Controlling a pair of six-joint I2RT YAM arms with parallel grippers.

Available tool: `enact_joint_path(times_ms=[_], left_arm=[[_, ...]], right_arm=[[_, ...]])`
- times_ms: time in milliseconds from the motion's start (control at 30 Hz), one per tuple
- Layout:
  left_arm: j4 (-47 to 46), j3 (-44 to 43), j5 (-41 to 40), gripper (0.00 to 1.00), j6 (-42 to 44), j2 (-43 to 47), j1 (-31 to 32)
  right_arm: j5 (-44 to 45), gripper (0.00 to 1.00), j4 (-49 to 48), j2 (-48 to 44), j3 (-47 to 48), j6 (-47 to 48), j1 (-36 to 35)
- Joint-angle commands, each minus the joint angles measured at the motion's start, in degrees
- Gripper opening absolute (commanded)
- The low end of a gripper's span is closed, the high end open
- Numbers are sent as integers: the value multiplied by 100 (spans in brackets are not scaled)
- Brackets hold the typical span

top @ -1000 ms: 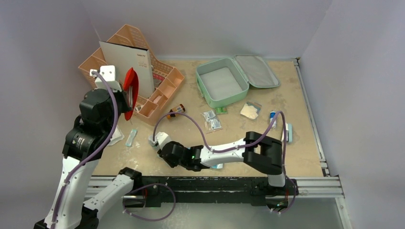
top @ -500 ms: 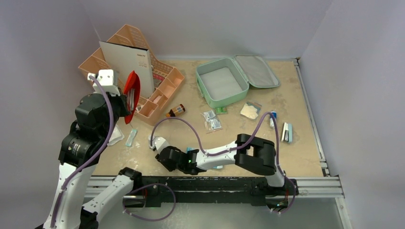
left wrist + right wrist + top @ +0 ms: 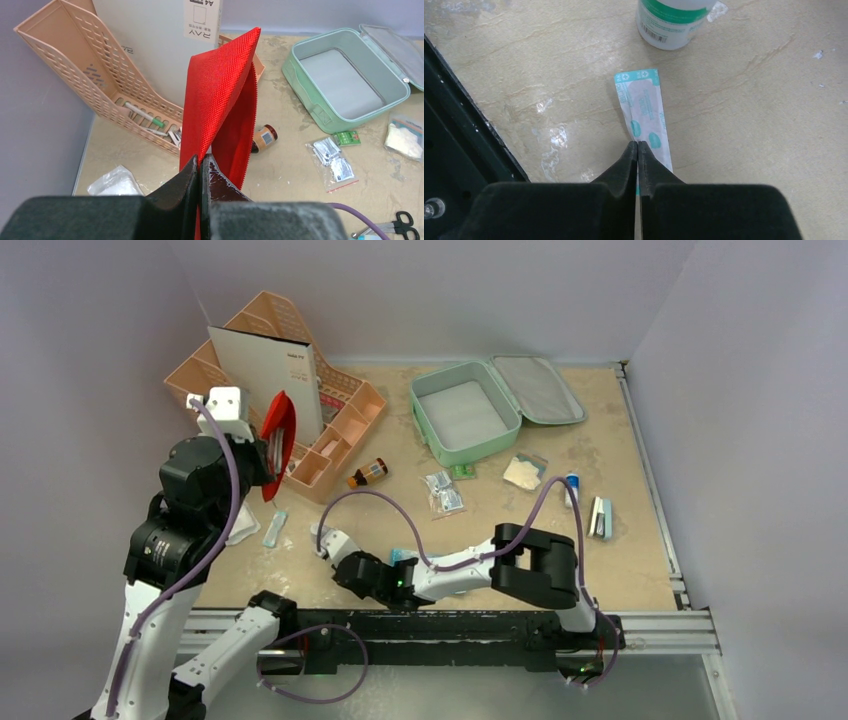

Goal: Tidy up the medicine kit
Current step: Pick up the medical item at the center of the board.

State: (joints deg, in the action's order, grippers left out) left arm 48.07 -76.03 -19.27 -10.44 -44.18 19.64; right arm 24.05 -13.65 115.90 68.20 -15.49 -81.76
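Note:
The medicine kit (image 3: 465, 415), a mint-green case, lies open at the back of the table, its tray bare and its grey-lined lid (image 3: 538, 388) folded back; the left wrist view shows the kit (image 3: 345, 80) too. My left gripper (image 3: 201, 161) is shut on the lower edge of a flat red pouch (image 3: 220, 100), holding it upright beside the peach organizer (image 3: 330, 430). Near the front left of the table my right gripper (image 3: 638, 144) is shut on one end of a white and teal bandage strip (image 3: 644, 107), low over the tabletop.
A white bottle with a green label (image 3: 674, 22) stands just past the strip. A brown bottle (image 3: 368, 474), a bag of sachets (image 3: 443, 492), a gauze packet (image 3: 524, 472), a teal tube (image 3: 275, 528) and a white plastic packet (image 3: 112, 181) lie loose. Small items (image 3: 600, 517) lie at the right.
My right gripper has lowered slightly and closed on the bandage strip. The left arm shifted slightly toward the front with the red pouch.

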Motion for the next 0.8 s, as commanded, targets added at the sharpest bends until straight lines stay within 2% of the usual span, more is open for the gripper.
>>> enact_joint_path(times_ms=[0, 333, 567, 767], left_arm=[[-118, 131, 229, 0, -17, 26, -4], [-201, 446, 866, 0, -242, -77, -8], [-579, 826, 1573, 0, -433, -106, -4], [-936, 1208, 1894, 0, -626, -268, -6]], right_arm=[[190, 0, -236, -463, -308, 36, -25], [268, 0, -35, -1478, -687, -124, 58], [-122, 0, 136, -2419, -1138, -878, 619], [5, 0, 536, -3098, -1243, -1842, 930]])
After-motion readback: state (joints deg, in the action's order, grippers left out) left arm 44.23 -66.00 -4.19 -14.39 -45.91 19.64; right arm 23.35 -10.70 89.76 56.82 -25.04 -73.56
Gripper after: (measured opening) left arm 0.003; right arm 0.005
